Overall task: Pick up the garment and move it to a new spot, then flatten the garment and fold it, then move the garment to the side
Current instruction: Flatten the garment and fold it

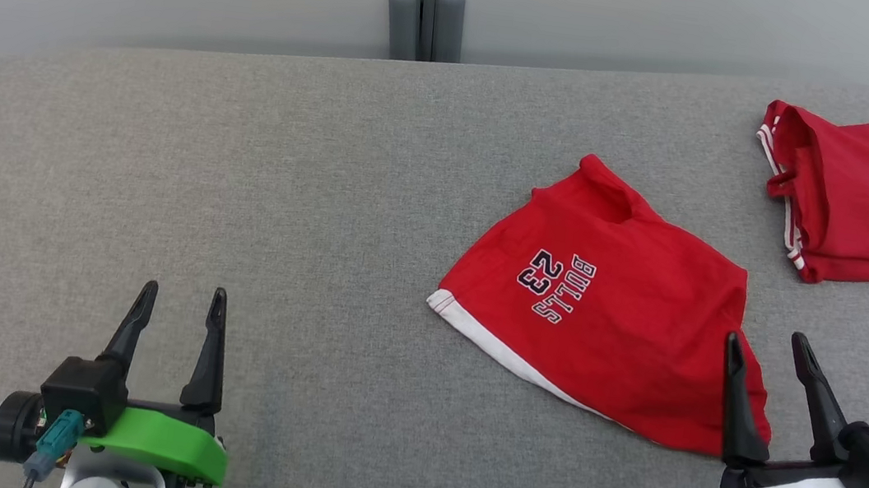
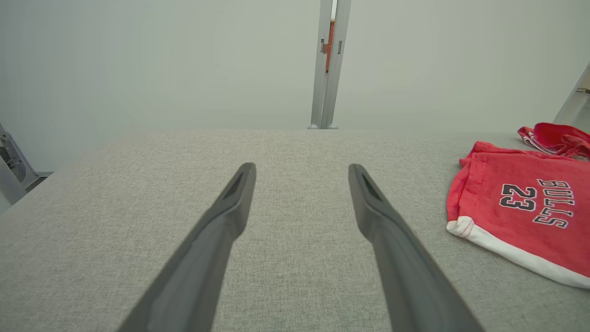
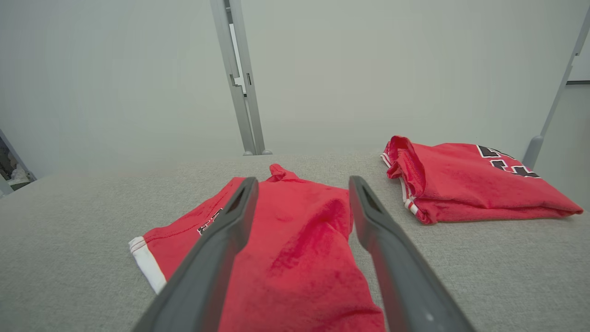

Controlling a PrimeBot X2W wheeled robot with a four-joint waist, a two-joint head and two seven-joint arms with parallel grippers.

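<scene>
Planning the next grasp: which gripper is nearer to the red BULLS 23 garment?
Right. The right gripper stands open at the garment's near right corner, over the cloth. The left gripper is open over the bare grey table, well off to the garment's left.

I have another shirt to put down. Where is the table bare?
Bare: the left half of the table, from the left gripper to the far edge, and a narrow strip between shorts and jersey. Crowded: the right, around the right gripper.

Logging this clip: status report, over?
Left gripper open, empty. Right gripper open over a corner of red Bulls garment, lying on grey table. Second red garment apart, far right.
</scene>
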